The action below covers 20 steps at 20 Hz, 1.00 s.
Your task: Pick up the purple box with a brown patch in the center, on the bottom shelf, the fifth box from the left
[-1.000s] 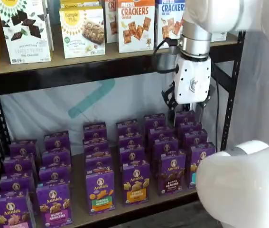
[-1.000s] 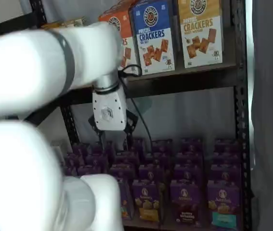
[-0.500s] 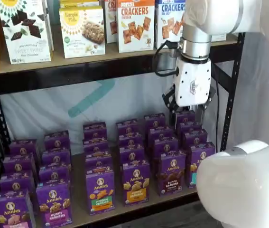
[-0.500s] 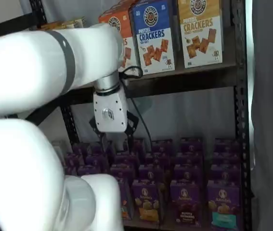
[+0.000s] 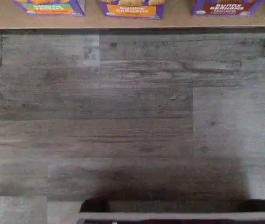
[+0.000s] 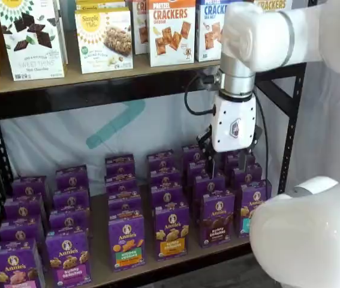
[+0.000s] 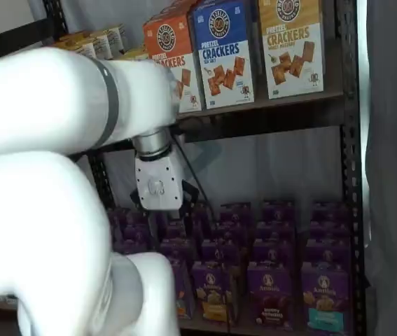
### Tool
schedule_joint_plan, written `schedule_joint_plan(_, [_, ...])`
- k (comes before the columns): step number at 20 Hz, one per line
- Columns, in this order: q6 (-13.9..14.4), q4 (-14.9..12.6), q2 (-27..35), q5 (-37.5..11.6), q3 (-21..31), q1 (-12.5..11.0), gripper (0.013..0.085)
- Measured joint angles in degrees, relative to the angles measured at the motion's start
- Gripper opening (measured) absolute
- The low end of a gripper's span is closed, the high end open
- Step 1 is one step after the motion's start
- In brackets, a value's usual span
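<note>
The gripper (image 6: 225,163) hangs over the rear rows of the bottom shelf (image 6: 101,207), white body upright, black fingers down among the back cartons at the right. Fingers stand apart, nothing between them; in the other shelf view the gripper (image 7: 162,213) shows mostly its white body, fingers hard to make out.

The purple box (image 6: 217,218) w/ the brown patch stands at the front edge of the bottom shelf, 2nd from the right in the front row, upright, face forward. It's nearer than the gripper and a bit left of it, not touched. Same box (image 7: 269,295) sits front row in the other shelf view, between an orange-band carton (image 7: 211,291) on its left and a teal-band carton (image 7: 323,297) on its right.

Counts, approx: front row has 6 purple cartons visible, the rightmost partly behind the white arm. Behind them the cartons run in columns abt 4 deep — far ones too dim to count surely. The upper shelf (image 6: 116,72) carries 3 tall cracker boxes (image 7: 221,52) in one shelf view – orange, blue, tan.

Wrist view: grey plank floor (image 5: 123,121) fills most of it; 3 carton bottoms clearly show along the shelf edge, incl. the purple box (image 5: 226,6) w/ its dark red-brown label band.
</note>
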Motion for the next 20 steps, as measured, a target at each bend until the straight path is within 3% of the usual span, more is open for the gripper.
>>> schedule_joint_plan(5, [4.22,-3.64,2.98,-5.16,2.0,2.81,0.085])
schedule_joint_plan(9, [3.52,-2.3,6.04,-9.43,3.41,2.54,0.085])
schedule_joint_plan(20, [1.0,-2.28,14.94,-21.1,5.91,-0.14,0.085])
